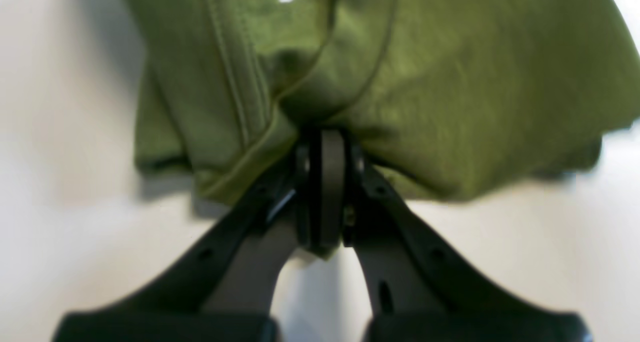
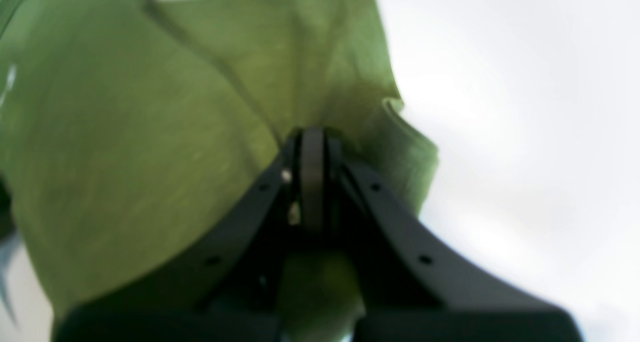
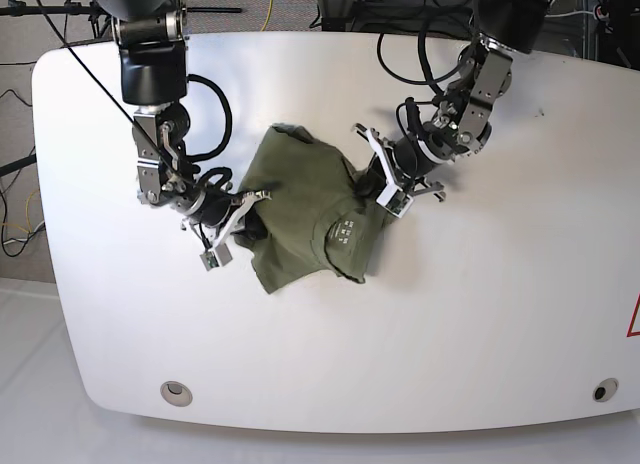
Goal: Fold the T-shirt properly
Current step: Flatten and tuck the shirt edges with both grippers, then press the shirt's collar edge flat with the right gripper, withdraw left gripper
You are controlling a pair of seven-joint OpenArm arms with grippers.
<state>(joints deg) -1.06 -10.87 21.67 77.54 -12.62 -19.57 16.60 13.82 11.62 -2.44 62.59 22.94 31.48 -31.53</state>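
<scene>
T-shirt (image 3: pixel 300 209) bunched on white table (image 3: pixel 480 304), label up | left gripper (image 1: pixel 325 136) clamped on shoulder fabric | right gripper (image 2: pixel 312 131) clamped on opposite edge

A white table (image 3: pixel 470 314) with rounded corners carries everything. The olive-green T-shirt (image 3: pixel 305 209) lies bunched near its middle, slightly left of centre, its white printed label (image 3: pixel 344 230) facing up. Two small round fittings are set into the tabletop near the front edge, one at the near left (image 3: pixel 176 391) and one at the near right (image 3: pixel 600 391). A red marking (image 3: pixel 634 319) shows at the right edge.
</scene>
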